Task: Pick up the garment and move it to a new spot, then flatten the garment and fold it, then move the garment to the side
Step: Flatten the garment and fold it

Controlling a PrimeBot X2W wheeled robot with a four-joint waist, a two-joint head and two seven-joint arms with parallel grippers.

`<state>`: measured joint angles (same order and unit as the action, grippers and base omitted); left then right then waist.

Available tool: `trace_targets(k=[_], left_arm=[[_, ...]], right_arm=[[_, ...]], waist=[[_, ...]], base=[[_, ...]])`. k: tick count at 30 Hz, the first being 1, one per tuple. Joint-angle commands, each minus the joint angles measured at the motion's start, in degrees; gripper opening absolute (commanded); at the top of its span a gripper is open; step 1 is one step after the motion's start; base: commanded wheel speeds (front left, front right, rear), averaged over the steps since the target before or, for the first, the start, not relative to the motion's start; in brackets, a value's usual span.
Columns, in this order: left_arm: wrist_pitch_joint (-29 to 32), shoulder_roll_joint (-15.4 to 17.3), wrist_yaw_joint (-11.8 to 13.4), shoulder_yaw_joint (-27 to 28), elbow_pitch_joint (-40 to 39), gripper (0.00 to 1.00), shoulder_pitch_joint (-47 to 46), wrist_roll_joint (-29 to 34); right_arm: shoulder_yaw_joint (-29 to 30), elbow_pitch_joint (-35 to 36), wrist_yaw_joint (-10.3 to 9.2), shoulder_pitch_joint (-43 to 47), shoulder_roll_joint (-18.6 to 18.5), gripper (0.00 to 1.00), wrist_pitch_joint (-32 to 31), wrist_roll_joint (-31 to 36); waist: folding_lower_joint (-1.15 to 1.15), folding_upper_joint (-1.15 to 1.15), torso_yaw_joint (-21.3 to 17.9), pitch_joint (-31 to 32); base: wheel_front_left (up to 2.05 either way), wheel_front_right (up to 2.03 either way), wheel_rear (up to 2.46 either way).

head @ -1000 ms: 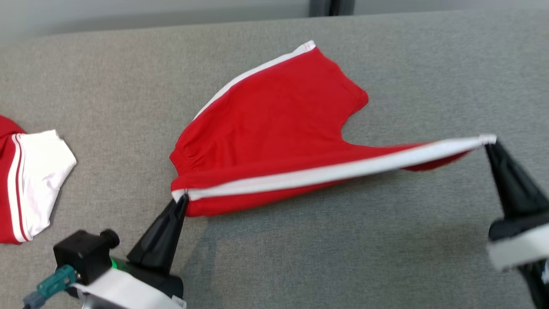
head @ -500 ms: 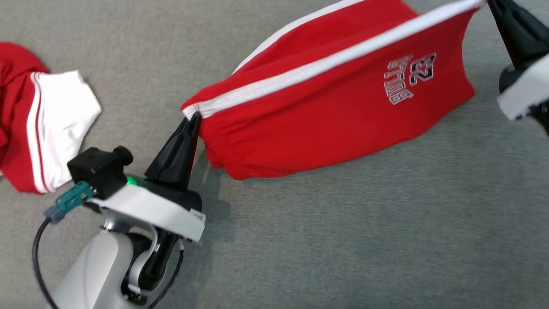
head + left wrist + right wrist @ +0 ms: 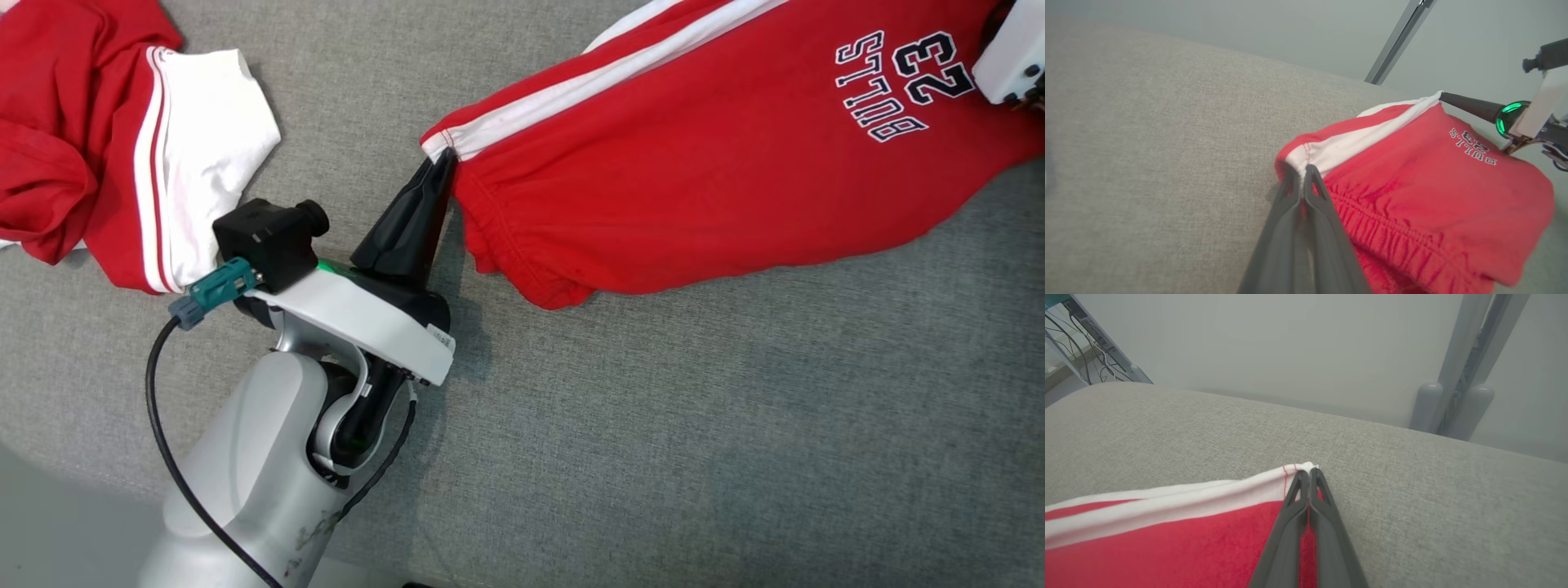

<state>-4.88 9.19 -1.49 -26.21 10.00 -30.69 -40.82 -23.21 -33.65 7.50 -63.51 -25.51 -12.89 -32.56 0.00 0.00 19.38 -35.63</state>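
The garment (image 3: 694, 171) is a pair of red shorts with a white side stripe and a "BULLS 23" print, stretched between both arms and being laid on the grey cushioned surface (image 3: 653, 425). My left gripper (image 3: 445, 159) is shut on the waistband corner at the white stripe; the left wrist view shows the same pinch (image 3: 1303, 173) on the garment (image 3: 1433, 204). My right gripper (image 3: 1308, 471) is shut on the hem corner of the stripe of the garment (image 3: 1167, 547). In the head view its white wrist (image 3: 1008, 53) shows at the upper right edge.
A second red and white garment (image 3: 114, 147) lies crumpled at the upper left of the surface. A grey metal post (image 3: 1457, 375) stands behind the far edge of the surface, before a pale wall. Cables hang at the far left (image 3: 1081, 339).
The shorts came down toward the surface, now with the printed side showing. The head camera tilted down, so the whole picture shifted and more of the left arm shows.
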Motion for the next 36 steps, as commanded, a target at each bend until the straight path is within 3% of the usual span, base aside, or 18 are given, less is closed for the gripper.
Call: trace_targets(k=[1,3,4,5,6,7,8,9,14,21,26,36], left_arm=[[-0.93,-0.49,-0.55,0.06,1.58,0.00,-1.55,-0.13],[-1.46,-0.76,-0.95,0.03,3.00,0.00,-2.21,-0.13],[-1.74,-0.94,-0.97,0.01,3.59,0.00,-2.41,-0.24],[-1.92,-1.02,-1.10,0.01,4.17,0.00,-2.63,-0.26],[-1.92,-1.02,-1.10,0.01,4.17,0.00,-2.63,-0.26],[-2.25,-0.99,-1.14,0.09,4.63,0.44,-2.77,-0.20],[-2.50,-0.97,-1.08,0.18,5.09,0.96,-2.81,-0.09],[-2.88,-0.81,-0.92,0.20,5.40,1.00,-2.68,0.22],[-5.90,0.51,1.14,1.72,5.29,1.00,0.04,1.30],[-9.41,3.16,6.01,5.74,0.71,1.00,5.14,5.18],[-10.08,5.08,8.03,8.72,-2.63,1.00,8.08,8.53],[-10.21,6.57,8.16,12.04,-3.93,1.00,13.66,13.02]], right_arm=[[-1.30,-2.23,-0.01,-1.28,0.07,0.00,1.50,-0.71],[-2.66,-4.18,-0.01,-1.76,0.48,0.00,2.81,-1.80],[-3.28,-5.07,-0.01,-1.78,0.53,0.13,3.53,-2.06],[-3.95,-5.76,-0.01,-1.70,0.68,0.45,4.32,-2.53],[-3.95,-5.76,-0.01,-1.70,0.68,0.45,4.32,-2.53],[-4.57,-6.18,-0.01,-1.69,0.80,1.00,5.15,-2.97],[-5.20,-6.45,-0.01,-1.57,0.75,1.00,6.26,-3.30],[-5.60,-6.64,-0.01,-1.26,0.69,1.00,7.55,-3.75],[-6.78,-6.05,-0.01,1.84,0.94,1.00,15.25,-5.27],[-2.35,-5.41,-0.01,9.53,2.94,1.00,26.52,-1.68],[3.50,-0.96,-0.01,17.05,4.99,1.00,28.16,3.75],[13.97,13.38,-0.01,33.66,9.81,1.00,28.07,13.55]], waist=[[0.00,0.00,0.74,-0.74],[0.00,0.00,0.69,-0.76],[0.00,0.00,0.57,-0.72],[0.00,0.00,0.43,-0.59],[0.00,0.00,0.43,-0.59],[0.00,0.00,0.19,-0.44],[0.00,0.00,-0.10,-0.18],[0.00,0.00,-0.44,0.18],[0.00,0.00,-3.11,2.72],[0.00,0.00,-7.52,7.19],[0.00,0.00,-10.34,9.91],[0.00,0.00,-13.72,14.05]], base=[[0.00,0.00,0.00],[0.00,0.00,0.00],[0.00,0.00,0.00],[0.00,0.00,0.00],[0.00,0.00,0.00],[0.00,0.00,0.00],[0.00,0.00,0.00],[0.00,0.00,0.00],[0.00,0.00,0.00],[0.00,0.00,0.00],[0.00,0.00,0.00],[0.00,0.00,0.00]])
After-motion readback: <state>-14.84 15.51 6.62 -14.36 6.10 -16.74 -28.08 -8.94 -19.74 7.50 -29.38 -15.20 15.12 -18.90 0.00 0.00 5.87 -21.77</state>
